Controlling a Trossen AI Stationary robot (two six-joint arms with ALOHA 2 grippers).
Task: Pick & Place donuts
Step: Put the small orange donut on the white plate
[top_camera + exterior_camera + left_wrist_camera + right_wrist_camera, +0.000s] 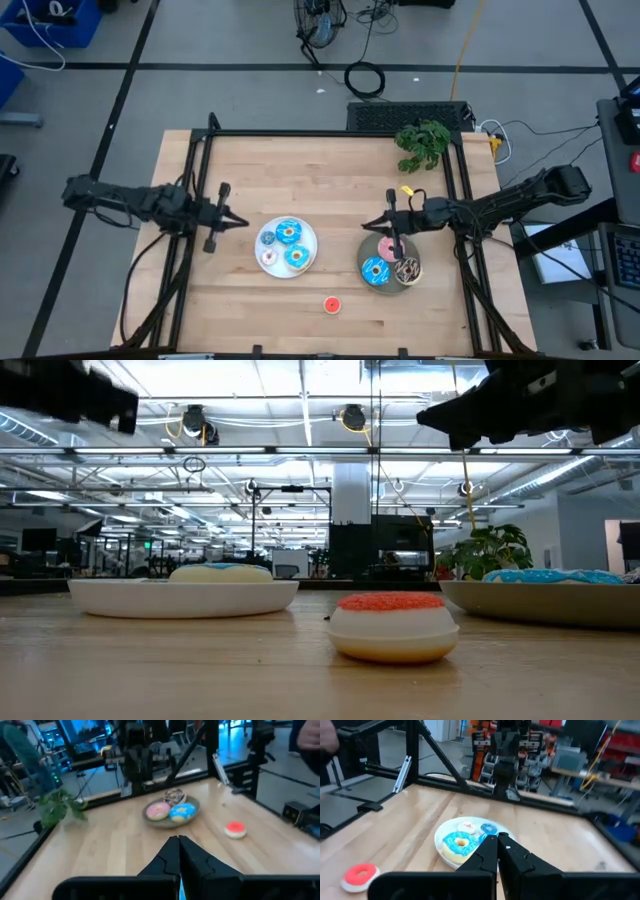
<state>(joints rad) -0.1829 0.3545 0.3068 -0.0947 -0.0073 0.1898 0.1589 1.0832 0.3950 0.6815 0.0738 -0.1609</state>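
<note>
My left pincer (232,219) hangs above the wooden surface (330,160) with its tips pressed together, gripping nothing. Just beyond it sits the white plate (263,251) carrying three blue-iced donuts (290,232) and one small pale one (268,257). Nearer the front edge a red donut (331,305) lies alone on the bare wood. Across from me, my right pincer (372,224) is likewise pinched together and empty, over the rim of the grey plate (364,252), which holds a pink donut (387,248), a blue one (376,270) and a brown sprinkled one (407,269). A green plant (423,143) stands at the far edge.
</note>
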